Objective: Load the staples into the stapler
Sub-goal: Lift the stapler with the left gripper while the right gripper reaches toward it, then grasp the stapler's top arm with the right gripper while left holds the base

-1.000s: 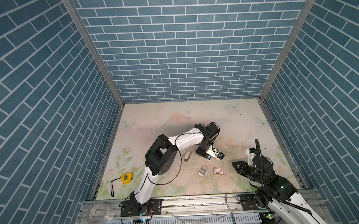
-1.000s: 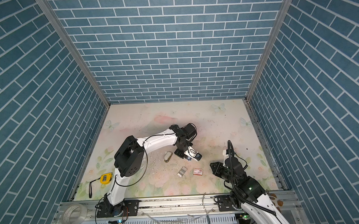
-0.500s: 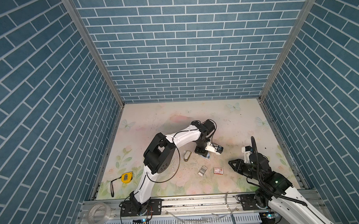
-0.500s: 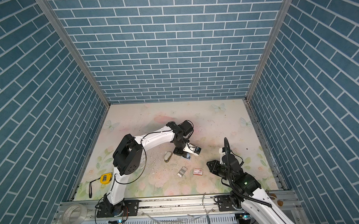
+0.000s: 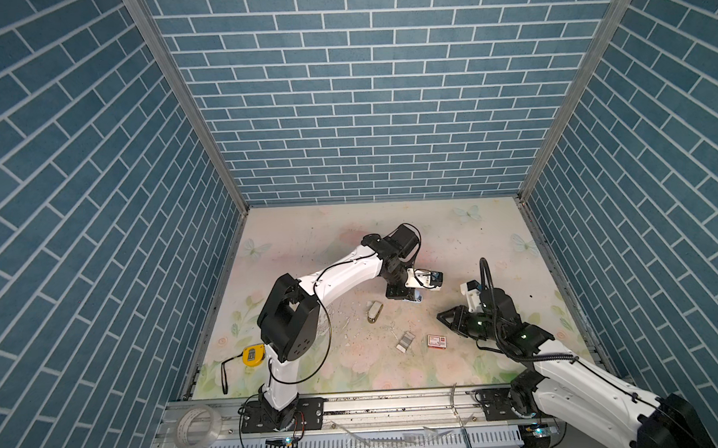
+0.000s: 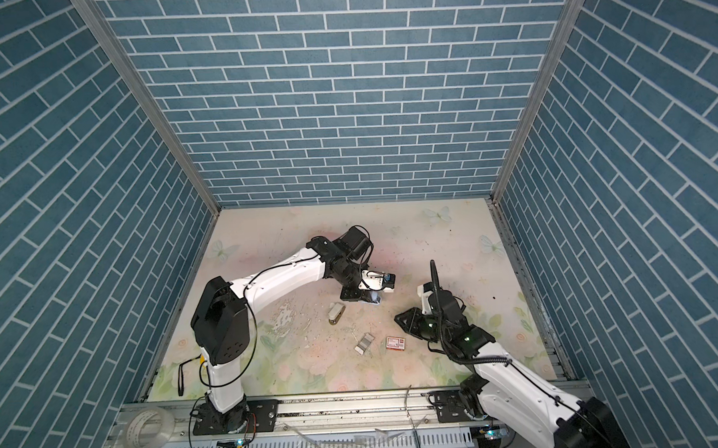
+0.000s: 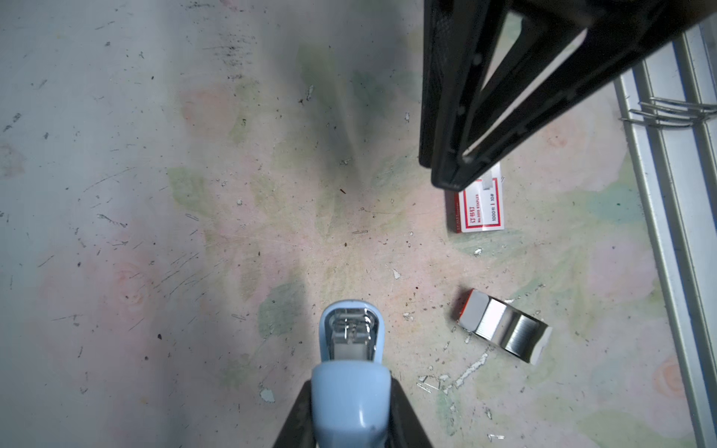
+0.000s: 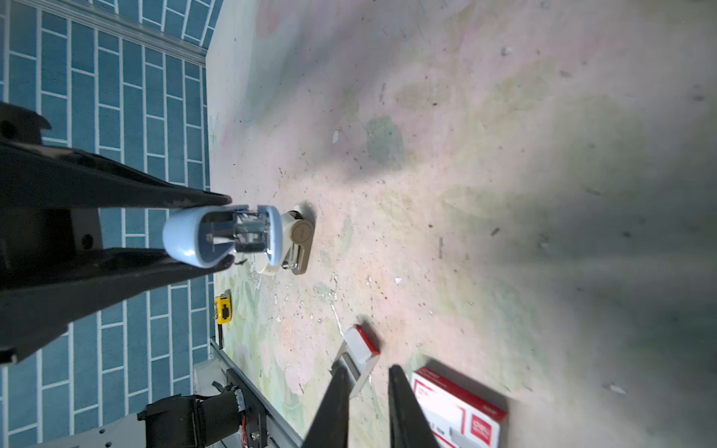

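On my left gripper point(image 7: 349, 388) the fingers point(image 7: 295, 422) are pressed against both sides of the stapler point(image 7: 349, 349), pinching its rear. It is a pale blue, rounded shell. I can see bright metal parts in the open face at its nose, which is held off the mat point(image 5: 308, 244).

My right gripper point(image 8: 366, 388) has its fingers point(image 8: 333, 411) a little apart with nothing between them. In both top views it hangs just right of the box point(image 5: 436, 340), not touching it.

The staples point(image 7: 492, 320) are silvery-grey ribbed strips packed side by side into a flat block. They lie in a small open white tray point(image 7: 541, 349) with a red end. The tray sits on the mat just beside the box, toward the front edge, well apart from the stapler.

The box is red and white. On its lid I read Chinese characters, "STAPLES", "1000" and "10#". A red logo on its end is too blurred to read.

Farther out, a beige stapler point(image 8: 298, 244) lies on the mat, and the lettering on its round badge is too small to read. A yellow tape measure point(image 5: 252, 355) sits near the left wall.
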Robot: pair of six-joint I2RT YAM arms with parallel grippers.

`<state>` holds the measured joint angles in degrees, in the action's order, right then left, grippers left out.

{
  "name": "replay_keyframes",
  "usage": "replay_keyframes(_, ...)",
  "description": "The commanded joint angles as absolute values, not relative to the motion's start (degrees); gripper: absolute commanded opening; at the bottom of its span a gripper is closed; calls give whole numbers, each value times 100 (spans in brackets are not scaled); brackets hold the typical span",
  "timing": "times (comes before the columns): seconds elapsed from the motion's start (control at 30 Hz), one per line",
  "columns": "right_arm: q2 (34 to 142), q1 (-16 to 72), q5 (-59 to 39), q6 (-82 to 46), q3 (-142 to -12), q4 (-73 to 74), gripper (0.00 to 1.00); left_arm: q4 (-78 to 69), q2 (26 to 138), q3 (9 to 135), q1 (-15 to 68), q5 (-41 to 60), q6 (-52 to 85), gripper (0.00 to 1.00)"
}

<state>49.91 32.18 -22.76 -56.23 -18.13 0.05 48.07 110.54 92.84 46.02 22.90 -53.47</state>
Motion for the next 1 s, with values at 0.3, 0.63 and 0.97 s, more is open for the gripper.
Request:
replay_keyframes(0.3,6318,3012,-3209,-5200,-2765,978,20,4550,10658,8843,4597,2477,-4790,6)
replay_keyframes(0.63,6741,3014,-3305,-5186,-2822,1219,18,4487,10489,8772,4597,2655,-4612,6)
replay_keyframes(0.97,6676,2997,-3259,-5182,-2708,1223,18,4438,10477,8876,4597,2841,-4462,6)
